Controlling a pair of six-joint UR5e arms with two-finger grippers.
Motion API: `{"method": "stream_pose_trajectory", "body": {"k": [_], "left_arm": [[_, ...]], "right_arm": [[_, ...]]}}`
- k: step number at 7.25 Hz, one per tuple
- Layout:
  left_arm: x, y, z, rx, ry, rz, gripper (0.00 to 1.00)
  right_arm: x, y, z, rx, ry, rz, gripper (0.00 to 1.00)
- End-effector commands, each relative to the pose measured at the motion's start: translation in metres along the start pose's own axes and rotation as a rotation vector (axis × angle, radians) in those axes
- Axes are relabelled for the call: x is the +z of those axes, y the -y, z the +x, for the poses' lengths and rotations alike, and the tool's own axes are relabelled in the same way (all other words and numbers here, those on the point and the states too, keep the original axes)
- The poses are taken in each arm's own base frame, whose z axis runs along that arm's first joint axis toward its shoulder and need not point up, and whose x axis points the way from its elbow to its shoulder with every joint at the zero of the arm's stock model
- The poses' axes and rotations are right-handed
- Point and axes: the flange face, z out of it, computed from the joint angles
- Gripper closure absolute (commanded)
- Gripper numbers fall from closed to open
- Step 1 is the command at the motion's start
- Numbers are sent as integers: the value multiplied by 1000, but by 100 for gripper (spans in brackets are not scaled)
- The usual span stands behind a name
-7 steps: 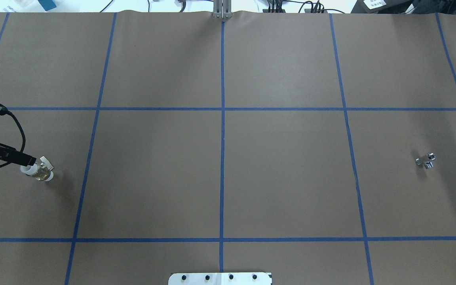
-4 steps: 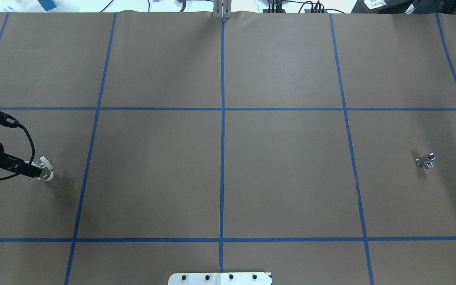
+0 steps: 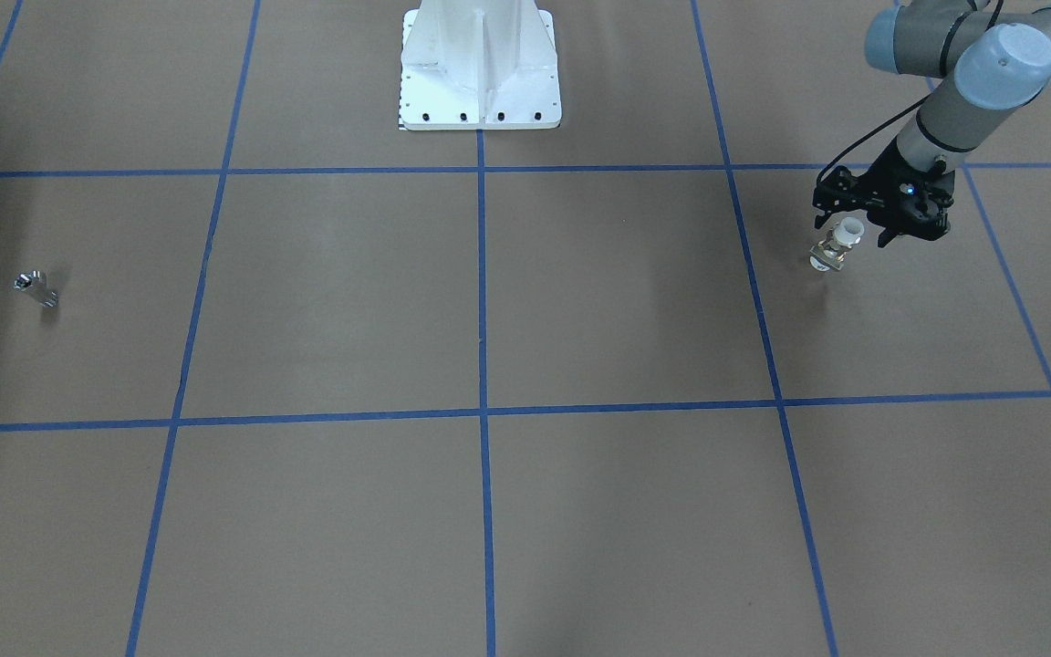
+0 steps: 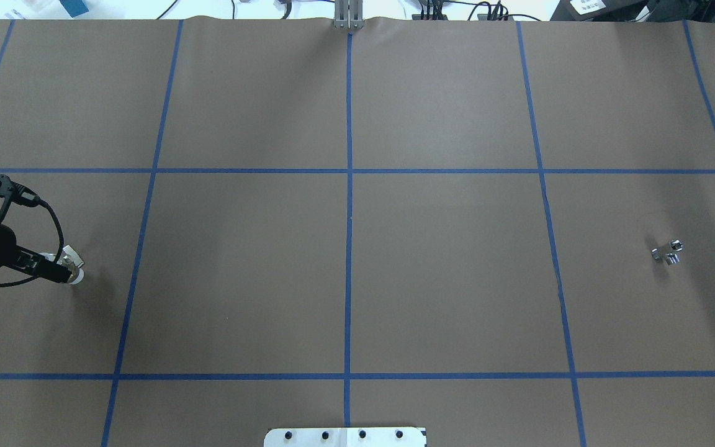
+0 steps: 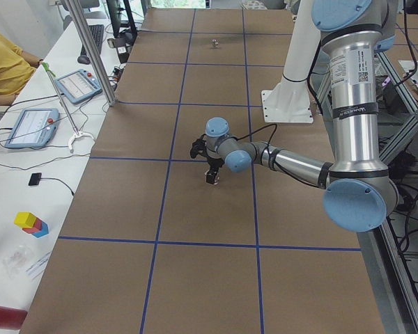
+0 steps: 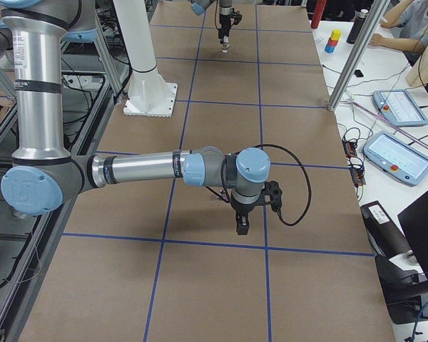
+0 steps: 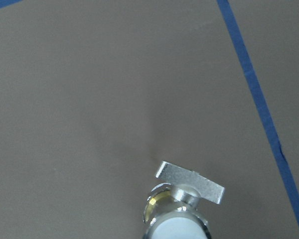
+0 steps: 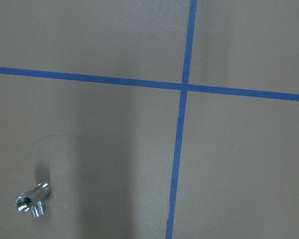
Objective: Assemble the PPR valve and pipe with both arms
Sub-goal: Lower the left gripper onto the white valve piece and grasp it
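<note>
The PPR valve (image 3: 837,248), brass with a white socket end and a flat handle, stands on the brown table at the robot's far left. My left gripper (image 3: 853,231) is right over it, fingers apart on either side of its white top, so it looks open. In the overhead view the gripper (image 4: 59,272) covers most of the valve (image 4: 72,255). The left wrist view shows the valve (image 7: 182,204) close below. The silver pipe (image 4: 668,252) lies alone at the far right and shows in the right wrist view (image 8: 32,200). My right gripper (image 6: 242,226) hangs over the table; I cannot tell its state.
The white robot base plate (image 3: 480,91) sits at the table's near middle edge. Blue tape lines divide the brown table (image 4: 444,273) into squares. A metal post (image 4: 348,15) stands at the far edge. Side benches hold tablets (image 6: 399,157) and cables.
My left gripper has moved right and toward the valve, and now covers most of it in the overhead view. The valve and the pipe have not moved.
</note>
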Motion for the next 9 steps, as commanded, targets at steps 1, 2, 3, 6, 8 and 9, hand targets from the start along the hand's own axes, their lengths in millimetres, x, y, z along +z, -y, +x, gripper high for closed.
{"method": "stream_pose_trajectory", "body": {"k": [1, 2, 3, 6, 8, 9], "left_arm": [[6, 9, 3, 2, -2, 2, 0], [7, 9, 2, 1, -1, 1, 6], [7, 9, 1, -1, 2, -1, 31], [4, 5, 1, -1, -2, -3, 69], [-12, 6, 13, 10, -21, 14, 100], [-21, 13, 25, -13, -13, 1, 100]], "right_arm": [[1, 0, 1, 1, -1, -2, 0], [1, 0, 0, 0, -1, -3, 0], [1, 0, 0, 0, -1, -3, 0], [1, 0, -2, -4, -1, -1, 0], [0, 0, -2, -3, -1, -1, 0], [0, 0, -2, -3, 1, -1, 0]]}}
